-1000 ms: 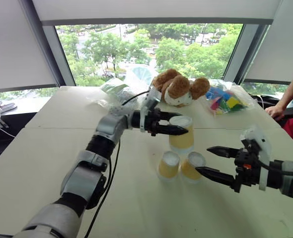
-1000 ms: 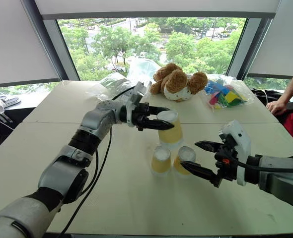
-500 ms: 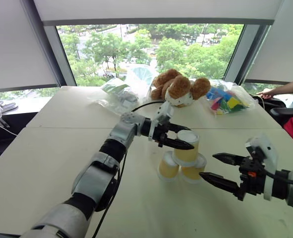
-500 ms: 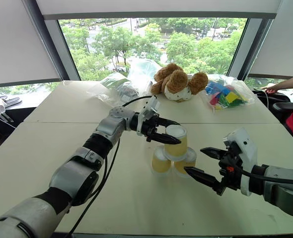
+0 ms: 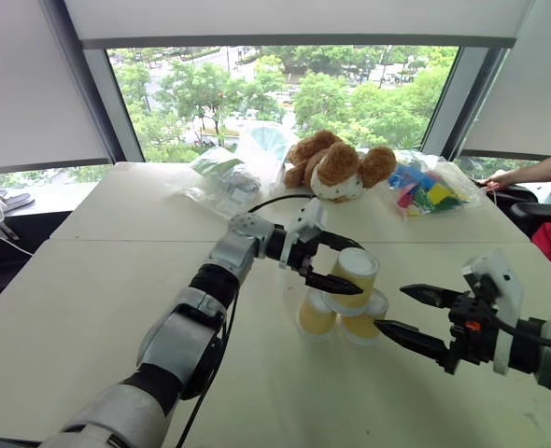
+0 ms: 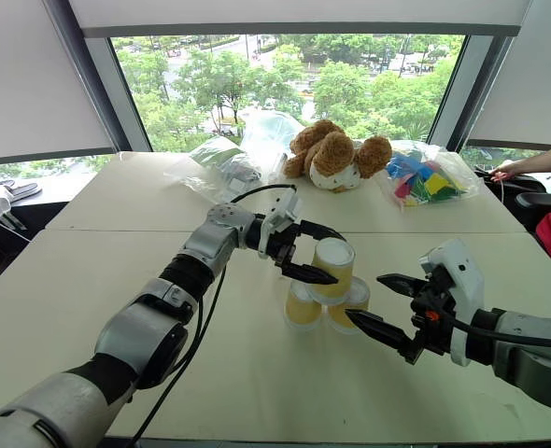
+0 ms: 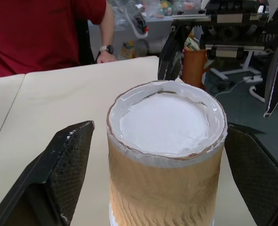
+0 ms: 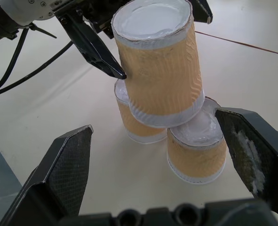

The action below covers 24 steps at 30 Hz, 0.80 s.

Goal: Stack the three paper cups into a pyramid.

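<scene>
Three paper cups (image 5: 350,294): two below, one tilted atop; both jaws wide.

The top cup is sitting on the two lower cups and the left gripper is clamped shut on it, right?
Not quite. The top cup does sit, tilted, on the two lower cups, but the left gripper is open around it, not clamped shut. The left wrist view shows a gap between each finger and the cup wall.

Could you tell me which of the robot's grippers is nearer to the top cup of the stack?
Left. The left gripper has its open fingers on either side of the top cup; the right gripper hangs open beside the stack, apart from it.
</scene>
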### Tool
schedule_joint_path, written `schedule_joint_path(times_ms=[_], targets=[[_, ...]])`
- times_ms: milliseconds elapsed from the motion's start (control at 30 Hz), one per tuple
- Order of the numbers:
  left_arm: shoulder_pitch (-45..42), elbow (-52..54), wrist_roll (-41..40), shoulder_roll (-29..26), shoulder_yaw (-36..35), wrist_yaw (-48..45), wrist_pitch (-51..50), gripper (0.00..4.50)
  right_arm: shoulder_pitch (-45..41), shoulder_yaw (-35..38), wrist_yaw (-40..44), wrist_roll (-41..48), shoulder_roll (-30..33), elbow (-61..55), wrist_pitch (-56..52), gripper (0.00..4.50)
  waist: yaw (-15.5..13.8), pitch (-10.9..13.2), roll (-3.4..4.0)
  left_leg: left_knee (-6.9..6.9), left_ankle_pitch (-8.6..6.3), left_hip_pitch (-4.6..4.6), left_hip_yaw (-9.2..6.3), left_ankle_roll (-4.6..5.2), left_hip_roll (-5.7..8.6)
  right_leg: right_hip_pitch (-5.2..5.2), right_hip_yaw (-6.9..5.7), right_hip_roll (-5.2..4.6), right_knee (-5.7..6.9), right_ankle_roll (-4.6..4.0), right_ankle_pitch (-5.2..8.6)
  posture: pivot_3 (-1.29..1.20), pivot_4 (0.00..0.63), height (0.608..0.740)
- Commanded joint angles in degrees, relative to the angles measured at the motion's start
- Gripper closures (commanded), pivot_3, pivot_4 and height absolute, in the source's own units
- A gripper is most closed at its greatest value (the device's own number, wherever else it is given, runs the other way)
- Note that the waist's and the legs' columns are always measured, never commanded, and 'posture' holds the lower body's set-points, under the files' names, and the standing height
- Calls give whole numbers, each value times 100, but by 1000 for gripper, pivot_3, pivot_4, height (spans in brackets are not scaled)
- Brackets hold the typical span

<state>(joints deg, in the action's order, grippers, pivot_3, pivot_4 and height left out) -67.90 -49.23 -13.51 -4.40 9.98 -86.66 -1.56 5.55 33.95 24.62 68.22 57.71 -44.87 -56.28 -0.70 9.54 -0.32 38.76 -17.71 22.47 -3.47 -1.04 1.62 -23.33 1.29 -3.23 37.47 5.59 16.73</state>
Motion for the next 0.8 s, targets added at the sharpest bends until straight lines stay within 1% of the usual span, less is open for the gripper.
schedule_joint_path(times_ms=[33,133,233,333,400,467,567,633,667,733,800], targets=[[-296,353,-345,-56,-315,-59,-399,37,-27,1,51,-67,24,-53,155,0,0,0,0,7,-3,2,0,6,-1,1,0,1,2,0,0,0,150,740],[-533,535,-623,-165,-522,-204,-938,37,-21,-61,92,-138,17,-28,189,0,0,1,-1,22,-5,5,0,9,-1,1,0,1,10,0,0,0,150,740],[-670,706,-765,-338,-615,-366,-1241,37,-20,-82,141,-220,3,13,223,0,4,0,0,25,-5,5,0,9,-1,2,0,1,13,1,0,0,150,740],[-717,933,-809,-850,-882,-110,-1411,37,144,247,154,-289,-191,104,351,0,18,-1,1,25,-7,3,0,11,-1,3,0,2,14,1,0,0,150,740],[-500,1227,-810,-1404,-1140,291,-1676,37,507,615,295,-403,-339,118,416,0,43,0,1,24,-7,1,0,12,-5,2,3,5,16,1,0,0,150,740],[60,1729,-617,-2053,-1242,646,-1798,37,855,898,454,-564,-565,157,585,0,97,-2,4,23,-12,-5,0,20,-10,0,10,12,21,1,0,0,150,740],[1383,2724,-449,-3037,-1515,1269,-2295,37,1328,1033,766,-939,-856,343,894,0,164,-10,15,20,-23,-24,-1,38,-15,0,23,15,45,1,1,0,150,740],[2279,3402,-541,-3429,-1799,1698,-2750,37,1523,985,952,-1177,-953,492,1061,0,157,-9,15,18,-24,-28,-2,38,-19,-1,29,10,48,0,1,0,150,740],[2960,3912,-609,-3573,-2021,1943,-3002,37,1578,933,1032,-1292,-1024,631,1160,0,136,-7,12,20,-24,-25,-5,37,-19,-3,29,7,49,0,1,0,150,740],[4118,4882,-831,-3674,-2413,2309,-3450,37,1632,806,1168,-1487,-1096,855,1303,0,113,-9,12,25,-21,-17,-5,30,-20,-4,32,-2,41,0,1,0,150,740],[5183,5812,-1038,-3494,-2725,2673,-3655,37,1535,592,1281,-1704,-1117,1141,1451,0,88,-8,7,27,-19,-15,-6,24,-15,1,31,-17,36,0,1,0,150,740]])
